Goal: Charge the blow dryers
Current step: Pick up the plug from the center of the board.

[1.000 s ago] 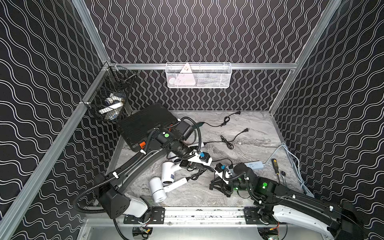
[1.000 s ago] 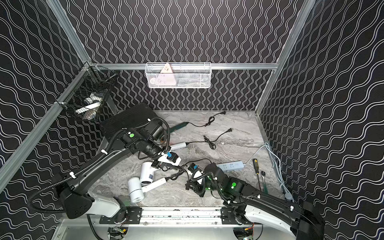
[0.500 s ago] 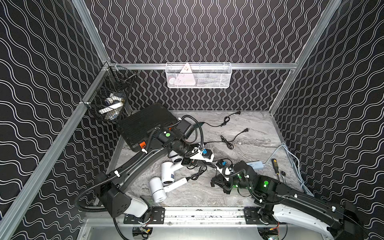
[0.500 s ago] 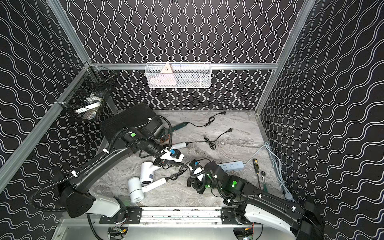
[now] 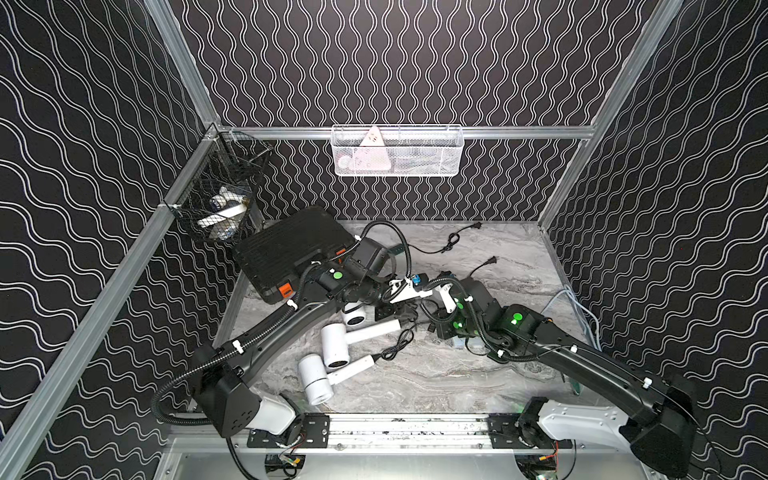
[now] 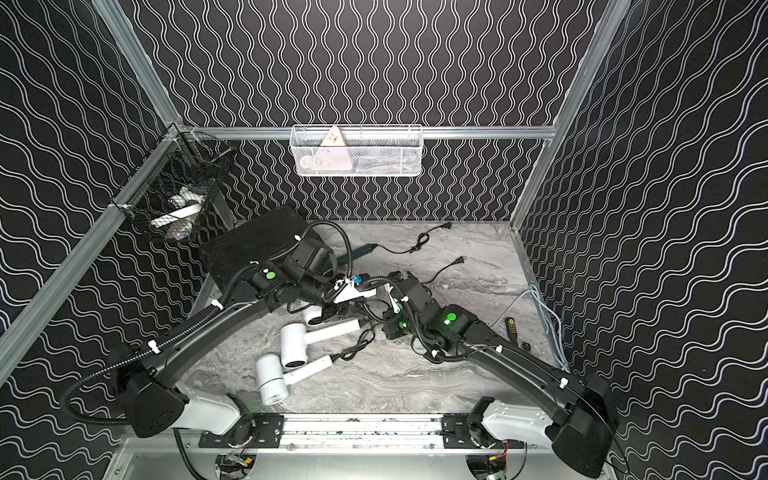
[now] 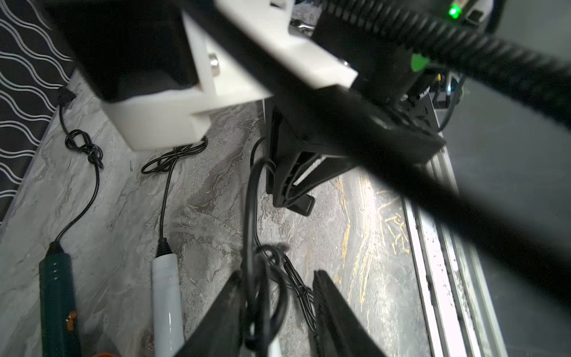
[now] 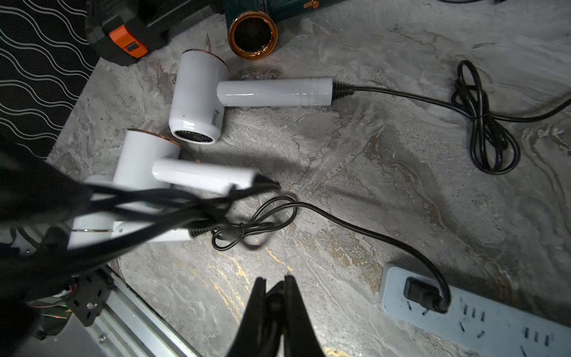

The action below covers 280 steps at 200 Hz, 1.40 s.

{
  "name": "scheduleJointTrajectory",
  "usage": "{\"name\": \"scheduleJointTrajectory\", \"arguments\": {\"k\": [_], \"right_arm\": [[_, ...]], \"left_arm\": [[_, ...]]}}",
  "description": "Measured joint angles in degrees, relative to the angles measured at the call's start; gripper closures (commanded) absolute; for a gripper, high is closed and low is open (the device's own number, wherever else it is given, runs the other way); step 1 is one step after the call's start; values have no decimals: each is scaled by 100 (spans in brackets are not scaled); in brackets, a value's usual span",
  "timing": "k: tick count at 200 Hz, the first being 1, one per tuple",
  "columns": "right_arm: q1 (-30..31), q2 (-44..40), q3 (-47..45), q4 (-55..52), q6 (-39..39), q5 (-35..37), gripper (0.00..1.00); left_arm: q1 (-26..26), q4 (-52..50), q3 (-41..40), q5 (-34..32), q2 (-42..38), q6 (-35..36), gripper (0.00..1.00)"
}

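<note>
Three white blow dryers [image 5: 332,351] [image 5: 316,378] [image 5: 355,313] lie at the front left of the table, also in the right wrist view [image 8: 197,99]. The dark green blow dryer [image 8: 252,34] with a copper ring lies behind them. My left gripper [image 7: 278,275] is open, and a bundled black cord [image 7: 258,296] hangs between its fingers. My right gripper [image 8: 275,279] is shut on a black cord end, well above the table. The pale blue power strip [image 8: 482,321] beside it has one plug in it.
A black case [image 5: 291,249] with orange latches sits at the back left. A black mesh basket [image 5: 220,199] hangs on the left wall and a white wire basket [image 5: 397,151] on the back wall. Loose plugs [image 5: 492,261] lie behind; small tools [image 6: 512,328] at the right.
My left gripper's jaws have parted from shut around the cord bundle. The right gripper has closed on the cord end and moved back and up, toward the left gripper.
</note>
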Motion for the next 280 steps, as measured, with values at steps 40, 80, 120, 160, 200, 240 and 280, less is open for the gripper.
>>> {"name": "scheduleJointTrajectory", "arguments": {"k": [40, 80, 120, 160, 200, 240, 280], "right_arm": [[-2, 378, 551, -562, 109, -485, 100], [-2, -55, 337, -752, 223, -831, 100], [-2, -192, 306, -898, 245, -970, 100], [-7, -181, 358, -914, 247, -988, 100], [-4, -251, 378, -925, 267, -968, 100], [-2, -315, 393, -979, 271, -966, 100], [-2, -330, 422, -986, 289, -966, 100]], "left_arm": [[0, 732, -514, 131, -258, -1043, 58], [-2, 1250, -643, 199, -186, -1609, 70], [0, 1266, -629, 195, 76, -1561, 77], [-2, 1261, -629, 151, 109, -1388, 100], [-2, 1069, -544, 52, 109, -1058, 67], [0, 992, -584, -92, 90, -973, 62], [0, 992, -579, -249, 197, -973, 93]]}}
